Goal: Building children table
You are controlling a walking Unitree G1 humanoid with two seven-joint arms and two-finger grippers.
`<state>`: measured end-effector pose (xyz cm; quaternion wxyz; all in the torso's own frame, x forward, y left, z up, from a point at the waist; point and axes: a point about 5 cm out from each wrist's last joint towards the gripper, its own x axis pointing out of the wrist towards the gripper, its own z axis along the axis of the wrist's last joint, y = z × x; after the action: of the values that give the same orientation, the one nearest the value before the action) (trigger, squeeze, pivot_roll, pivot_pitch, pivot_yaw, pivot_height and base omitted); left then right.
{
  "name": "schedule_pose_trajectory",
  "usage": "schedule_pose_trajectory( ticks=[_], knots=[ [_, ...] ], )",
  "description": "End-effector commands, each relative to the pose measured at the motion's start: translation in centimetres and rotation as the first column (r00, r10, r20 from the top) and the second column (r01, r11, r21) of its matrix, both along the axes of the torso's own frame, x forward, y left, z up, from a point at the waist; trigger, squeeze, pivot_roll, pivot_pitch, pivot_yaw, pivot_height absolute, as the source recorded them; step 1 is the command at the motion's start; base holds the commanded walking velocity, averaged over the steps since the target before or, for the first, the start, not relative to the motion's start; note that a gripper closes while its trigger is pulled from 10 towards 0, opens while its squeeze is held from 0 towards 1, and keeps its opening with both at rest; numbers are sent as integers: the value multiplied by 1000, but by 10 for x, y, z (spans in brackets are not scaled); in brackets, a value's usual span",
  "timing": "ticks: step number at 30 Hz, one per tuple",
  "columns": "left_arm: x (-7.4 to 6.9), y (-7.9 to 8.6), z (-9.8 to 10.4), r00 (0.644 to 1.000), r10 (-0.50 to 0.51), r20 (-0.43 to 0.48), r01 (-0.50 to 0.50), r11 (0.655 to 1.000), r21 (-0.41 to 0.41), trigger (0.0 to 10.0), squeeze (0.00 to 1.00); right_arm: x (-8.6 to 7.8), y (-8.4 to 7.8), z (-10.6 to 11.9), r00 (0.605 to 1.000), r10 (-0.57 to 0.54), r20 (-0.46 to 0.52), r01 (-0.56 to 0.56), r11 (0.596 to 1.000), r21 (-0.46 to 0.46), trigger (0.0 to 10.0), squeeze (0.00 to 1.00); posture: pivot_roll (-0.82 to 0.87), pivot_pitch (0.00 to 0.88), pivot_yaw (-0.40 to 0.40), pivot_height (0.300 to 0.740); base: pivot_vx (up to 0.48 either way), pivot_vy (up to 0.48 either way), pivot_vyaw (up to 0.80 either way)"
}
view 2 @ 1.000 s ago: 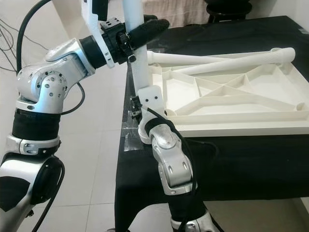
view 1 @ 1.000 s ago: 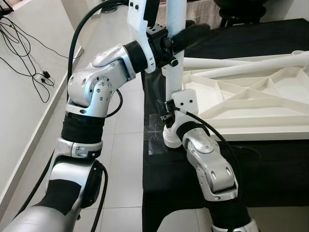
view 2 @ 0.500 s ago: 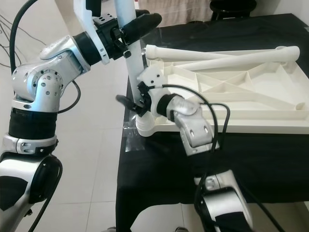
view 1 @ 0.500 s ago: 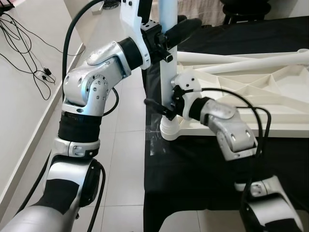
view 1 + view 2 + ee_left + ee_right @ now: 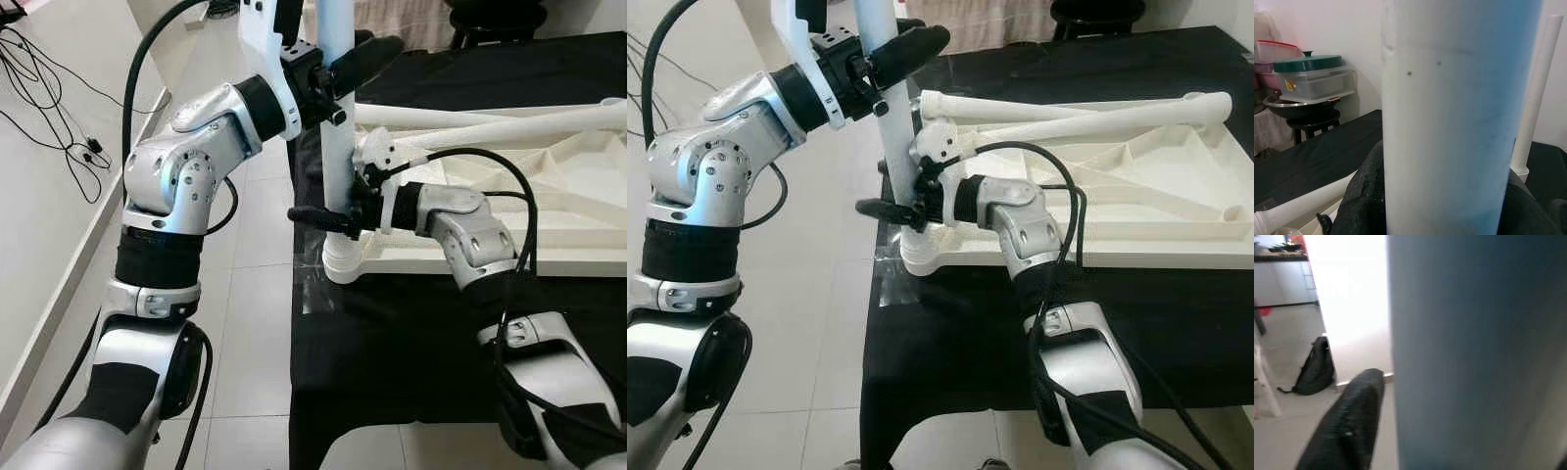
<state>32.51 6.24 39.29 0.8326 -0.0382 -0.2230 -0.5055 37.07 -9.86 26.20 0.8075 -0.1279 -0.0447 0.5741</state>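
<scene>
Left gripper [image 5: 890, 61] clamped high on upright leg [image 5: 896, 137] | right gripper [image 5: 899, 209] spread around it, at tabletop [image 5: 1136, 225] corner by black surface [image 5: 950, 333] edge

White leg [image 5: 335, 147] upright (tabletop [image 5: 1117, 211] inverted)

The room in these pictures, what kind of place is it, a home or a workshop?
Most likely a home. It has a tiled floor, lidded food containers stacked on a stool, a backpack slumped against the wall, and a black-covered table bearing white furniture parts.
</scene>
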Motion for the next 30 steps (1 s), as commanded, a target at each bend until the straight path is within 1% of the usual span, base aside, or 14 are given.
schedule_pose_trajectory(
  ticks=[1,3,4,14,17,18,23,24,25,26,27,28,29,30],
  knots=[
    [-9,-16,-1,996,-92,18,91,996,23,0,0,-5,21,-9,993,116,-28,-117,993,-21,0,0,-7,179,110,740,0,0,0],
    [-9,-16,-1,996,-85,21,85,996,21,0,0,-4,21,-9,993,114,-29,-115,993,-19,0,0,-7,179,110,740,0,0,0],
    [-8,-16,-1,997,-73,26,73,997,25,10000,0,-3,20,-9,994,106,-28,-107,994,-15,0,0,-9,182,111,740,0,0,0],
    [-5,-16,0,998,-62,25,62,998,18,10000,0,1,14,-12,998,62,-22,-62,998,-2,0,0,-27,186,117,740,0,0,0],
    [-5,-16,0,998,-67,19,67,998,4,10000,0,1,13,-12,999,47,-21,-47,999,5,0,0,-28,188,119,740,0,0,0],
    [-4,-15,1,998,-69,10,69,997,-20,10000,1000,1,12,-13,999,31,-21,-31,999,14,0,0,-30,188,119,740,0,0,0],
    [-4,-13,3,997,-75,10,76,996,-36,10000,1000,1,8,-16,999,-27,-21,27,999,23,0,0,-38,191,113,740,0,0,0],
    [-4,-11,3,998,-68,12,68,997,-40,10000,1000,1,6,-19,996,-88,-20,88,996,29,0,0,-37,191,108,740,0,0,0],
    [-4,-8,3,998,-58,12,59,997,-48,10000,1000,1,2,-21,983,-184,-17,184,982,44,0,0,-28,187,100,740,0,0,0],
    [-4,-5,3,999,-44,14,45,997,-55,10000,1000,2,-3,-26,951,-309,-24,310,949,63,0,0,-24,186,96,740,0,0,0],
    [-4,-4,3,999,-35,16,36,998,-60,10000,1000,2,-7,-28,920,-391,-30,392,917,75,0,0,-20,186,93,740,0,0,0],
    [-4,1,2,1000,-20,12,21,998,-67,10000,1000,4,-23,-41,743,-669,-37,669,738,84,0,0,-15,191,84,740,0,0,0],
    [-4,4,2,1000,-11,9,12,997,-71,10000,1000,2,-38,-50,564,-825,-35,824,560,83,0,0,-15,191,84,740,0,0,0],
    [-4,7,1,1000,6,5,-6,997,-75,10000,1000,-12,-40,-66,494,-867,-64,869,490,65,0,0,-13,198,82,740,0,0,0]
  ],
)
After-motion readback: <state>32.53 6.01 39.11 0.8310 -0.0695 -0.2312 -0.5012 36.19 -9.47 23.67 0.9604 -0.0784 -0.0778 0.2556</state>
